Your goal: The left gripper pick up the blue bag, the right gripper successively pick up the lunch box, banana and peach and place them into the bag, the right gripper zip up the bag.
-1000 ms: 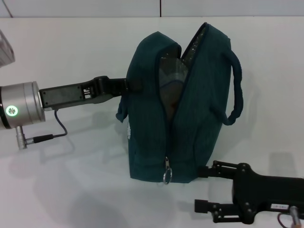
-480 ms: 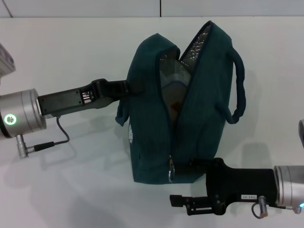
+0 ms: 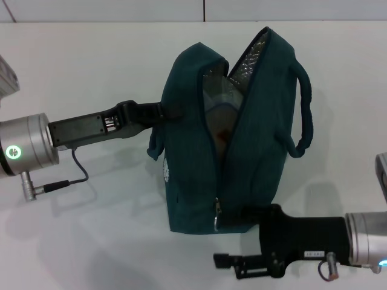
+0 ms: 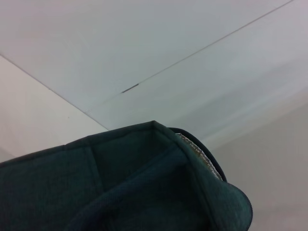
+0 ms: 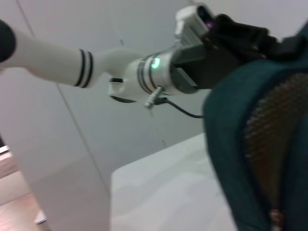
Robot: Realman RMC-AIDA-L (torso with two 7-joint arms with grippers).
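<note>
The blue bag (image 3: pixel 242 151) stands upright on the white table (image 3: pixel 91 54), its zip open down the front. Inside I see a clear lunch box (image 3: pixel 219 99) and a bit of orange below it (image 3: pixel 225 134); the banana is hidden. My left gripper (image 3: pixel 162 111) is shut on the bag's left handle strap. My right gripper (image 3: pixel 228 237) is open at the bag's base; its upper finger (image 3: pixel 242 212) lies against the bag beside the zipper pull (image 3: pixel 216 221), the lower finger (image 3: pixel 225 260) stands off it. The bag also shows in the left wrist view (image 4: pixel 144 187) and the right wrist view (image 5: pixel 250 125).
The bag's right handle (image 3: pixel 305 109) loops out to the right. The left arm's cable (image 3: pixel 72 172) hangs above the table at the left. The left arm (image 5: pixel 144 72) shows in the right wrist view behind the bag. The wall edge runs along the table's back.
My right gripper has moved left along the bag's base to the zipper pull, mostly in the first half second. The bag shifted slightly. The left arm barely moved.
</note>
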